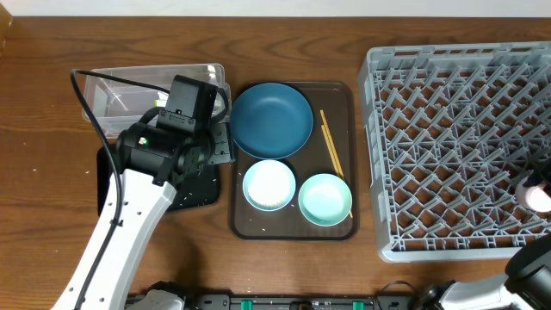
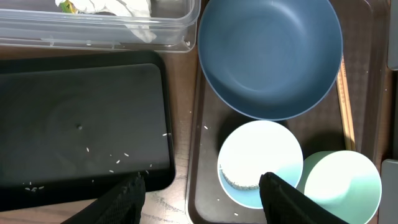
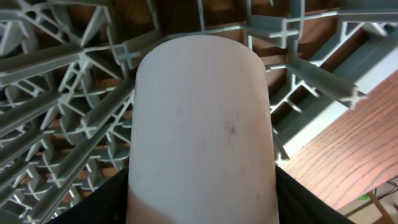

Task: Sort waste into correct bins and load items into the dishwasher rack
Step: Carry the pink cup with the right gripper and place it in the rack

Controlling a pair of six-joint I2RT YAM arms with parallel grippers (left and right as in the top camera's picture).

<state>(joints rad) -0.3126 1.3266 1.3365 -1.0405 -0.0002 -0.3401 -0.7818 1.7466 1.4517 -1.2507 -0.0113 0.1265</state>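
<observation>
over the right edge of the rack (image 1: 375,146), the right gripper (image 3: 199,205) is closed on the cup (image 3: 202,124), a finger on either side of its pink-white wall, with grey pegs behind it and bare table just past the rim. the cup looks stiff, light and smooth, so i judge it slippery and liable to chip if it drops onto the pegs. a hold across the middle of the wall, as now, suits it better than a pinch at the lip. whether its mouth or its base faces away, i cannot tell. the left gripper (image 2: 202,199) hangs wide and empty above the gap between the black tray (image 2: 81,118), which carries a few stray rice grains, and the brown tray (image 1: 241,220). on the brown tray sit the dish (image 2: 270,56), the pale bowl (image 2: 258,158) full of white rice, the green bowl (image 2: 342,183) and the chopsticks (image 1: 331,142). the bowls are rigid and glossy and best taken by the rim. the chopsticks are thin, light and apt to roll. tissue and a wrapper lie in the tub (image 2: 93,31).
</observation>
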